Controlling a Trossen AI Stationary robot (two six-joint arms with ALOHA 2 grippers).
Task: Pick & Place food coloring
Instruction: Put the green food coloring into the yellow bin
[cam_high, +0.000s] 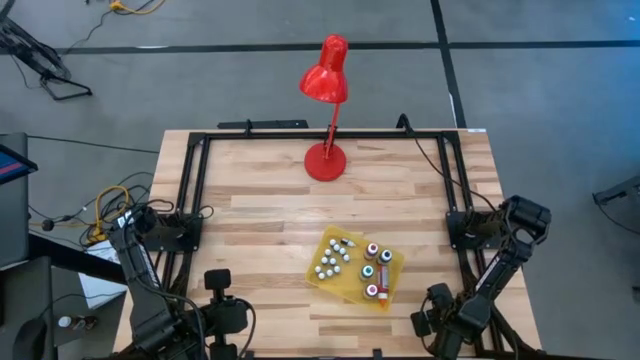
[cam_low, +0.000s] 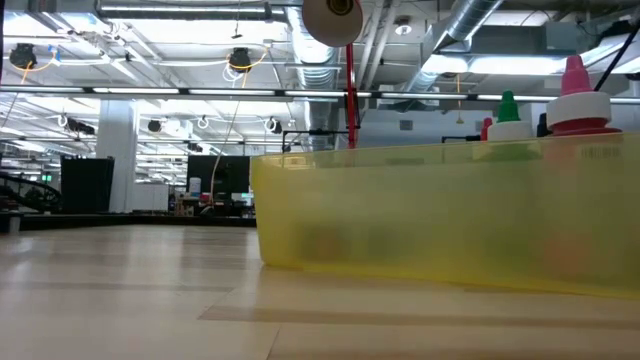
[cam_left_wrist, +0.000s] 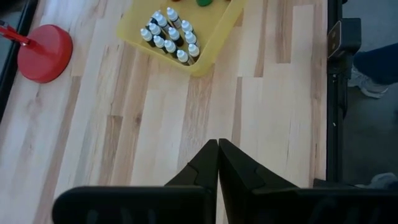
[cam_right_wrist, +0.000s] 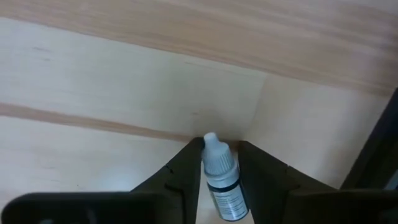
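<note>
A yellow tray (cam_high: 345, 285) lies on the wooden table right of centre. It holds a cluster of small white-capped dropper bottles (cam_left_wrist: 169, 36) and several larger food coloring bottles (cam_high: 376, 270) with coloured contents. One more white-capped dropper bottle (cam_right_wrist: 221, 177) lies on the bare wood near the table's near right corner, with my right gripper (cam_right_wrist: 217, 152) closing around it, pointing down. My left gripper (cam_left_wrist: 217, 148) hovers shut over the near left of the table, holding nothing. My right gripper is closing on the dropper bottle's body just below its cap (cam_right_wrist: 219, 169) between its two fingers. The fingers come from above, pointing down, and lie across the bottle. The white cap (cam_right_wrist: 211, 146) pokes out past the fingertips, and the bottle seems to lie on the wood.
A red desk lamp stands on its round base (cam_high: 325, 160) at the far middle of the table. A black frame rail (cam_high: 455, 180) runs along the table's edges, close beside my right gripper. In the low view the tray wall (cam_low: 440, 215) fills the middle, with green (cam_low: 508, 108) and pink (cam_low: 575, 85) caps above it.
</note>
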